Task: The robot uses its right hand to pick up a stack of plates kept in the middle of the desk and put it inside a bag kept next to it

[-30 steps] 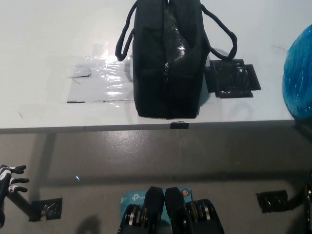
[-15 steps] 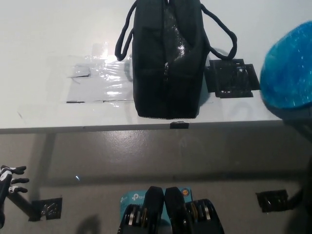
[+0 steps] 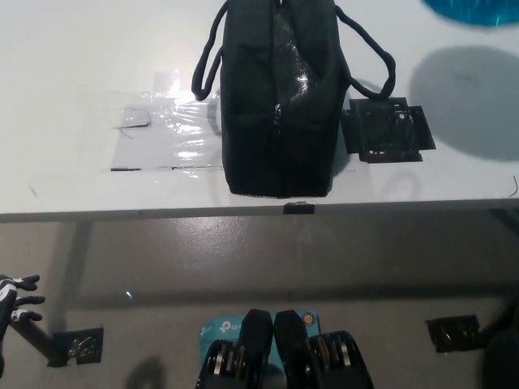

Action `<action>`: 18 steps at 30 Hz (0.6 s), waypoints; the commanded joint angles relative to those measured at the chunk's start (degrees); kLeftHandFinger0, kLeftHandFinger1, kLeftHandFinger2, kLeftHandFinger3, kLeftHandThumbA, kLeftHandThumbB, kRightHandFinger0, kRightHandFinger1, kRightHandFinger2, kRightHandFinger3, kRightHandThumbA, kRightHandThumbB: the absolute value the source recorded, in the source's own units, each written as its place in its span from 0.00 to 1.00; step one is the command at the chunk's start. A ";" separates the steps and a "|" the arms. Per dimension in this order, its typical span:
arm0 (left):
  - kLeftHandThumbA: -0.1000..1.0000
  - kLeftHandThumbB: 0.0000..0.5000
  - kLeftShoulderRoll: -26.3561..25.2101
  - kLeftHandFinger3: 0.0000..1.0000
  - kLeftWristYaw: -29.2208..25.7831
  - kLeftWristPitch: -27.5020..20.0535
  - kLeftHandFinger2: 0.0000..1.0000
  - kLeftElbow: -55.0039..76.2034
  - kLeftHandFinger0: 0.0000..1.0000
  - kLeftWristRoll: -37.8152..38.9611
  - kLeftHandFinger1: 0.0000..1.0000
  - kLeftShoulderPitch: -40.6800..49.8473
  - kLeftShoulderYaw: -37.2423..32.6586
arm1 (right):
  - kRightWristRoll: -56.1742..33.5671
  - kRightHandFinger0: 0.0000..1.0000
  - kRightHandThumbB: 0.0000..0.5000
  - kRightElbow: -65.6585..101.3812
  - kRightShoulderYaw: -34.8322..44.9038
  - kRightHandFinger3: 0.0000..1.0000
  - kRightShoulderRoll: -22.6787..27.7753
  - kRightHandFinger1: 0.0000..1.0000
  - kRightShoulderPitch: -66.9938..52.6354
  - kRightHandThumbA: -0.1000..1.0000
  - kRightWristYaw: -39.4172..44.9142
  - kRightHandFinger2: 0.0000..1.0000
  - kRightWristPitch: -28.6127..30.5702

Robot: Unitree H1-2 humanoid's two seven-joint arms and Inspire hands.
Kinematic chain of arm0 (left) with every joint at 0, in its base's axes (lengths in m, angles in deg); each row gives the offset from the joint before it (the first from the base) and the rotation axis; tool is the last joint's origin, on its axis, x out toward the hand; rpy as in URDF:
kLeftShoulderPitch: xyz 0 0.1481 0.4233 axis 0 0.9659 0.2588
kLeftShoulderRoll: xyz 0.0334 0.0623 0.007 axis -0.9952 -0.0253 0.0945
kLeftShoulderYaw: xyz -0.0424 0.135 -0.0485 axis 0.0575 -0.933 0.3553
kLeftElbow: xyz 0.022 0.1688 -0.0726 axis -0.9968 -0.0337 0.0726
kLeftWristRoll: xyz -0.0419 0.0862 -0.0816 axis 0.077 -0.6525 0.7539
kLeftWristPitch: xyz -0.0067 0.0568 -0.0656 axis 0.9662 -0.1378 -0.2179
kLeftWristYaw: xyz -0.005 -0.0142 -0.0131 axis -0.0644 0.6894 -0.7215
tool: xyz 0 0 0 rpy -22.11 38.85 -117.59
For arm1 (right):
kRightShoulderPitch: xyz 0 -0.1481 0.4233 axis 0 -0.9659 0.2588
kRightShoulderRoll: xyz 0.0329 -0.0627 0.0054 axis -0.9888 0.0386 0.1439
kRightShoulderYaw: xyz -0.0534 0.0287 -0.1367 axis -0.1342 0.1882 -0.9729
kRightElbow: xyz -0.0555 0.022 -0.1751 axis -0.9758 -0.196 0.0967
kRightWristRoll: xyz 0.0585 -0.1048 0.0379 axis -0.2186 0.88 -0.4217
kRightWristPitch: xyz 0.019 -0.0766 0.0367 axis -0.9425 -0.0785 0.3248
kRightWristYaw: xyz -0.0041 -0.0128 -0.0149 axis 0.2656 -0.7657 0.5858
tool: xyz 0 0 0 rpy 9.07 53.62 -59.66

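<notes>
The blue plate stack [image 3: 474, 10] is seen only as a sliver at the top right edge, above the desk [image 3: 73, 65]; the right hand is unseen, so its grip cannot be told. The stack should be centred over the black bag [image 3: 276, 105] mouth before lowering, while the white left hand [image 3: 16, 298] rests low, fingers spread, empty

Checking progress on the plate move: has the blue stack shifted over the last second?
Yes. The blue stack went from the picture's right edge, level with the black bag, up to the top edge, to the right of the bag.

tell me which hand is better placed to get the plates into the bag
Right. The blue plates sit at the top right edge, on the bag's right side. The left hand hangs low at the lower left, below the desk.
</notes>
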 commanded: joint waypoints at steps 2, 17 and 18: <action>0.66 0.00 -1.77 0.68 -0.73 -3.06 0.60 2.34 0.38 -0.90 0.45 0.37 0.28 | -3.51 0.00 0.43 4.59 -3.26 0.03 2.14 0.00 7.06 0.00 2.48 0.18 -1.47; 0.67 0.00 -2.13 0.67 -0.58 -3.51 0.60 2.45 0.38 -1.50 0.46 0.31 -0.66 | 7.46 0.00 0.61 -3.04 -15.77 0.00 0.23 0.00 10.66 0.00 3.50 0.17 -1.47; 0.67 0.00 -2.12 0.66 -0.57 -3.49 0.59 2.54 0.37 -1.43 0.45 0.32 -0.66 | 8.37 0.00 0.58 -3.67 -16.67 0.00 0.28 0.00 10.74 0.00 3.58 0.18 -1.47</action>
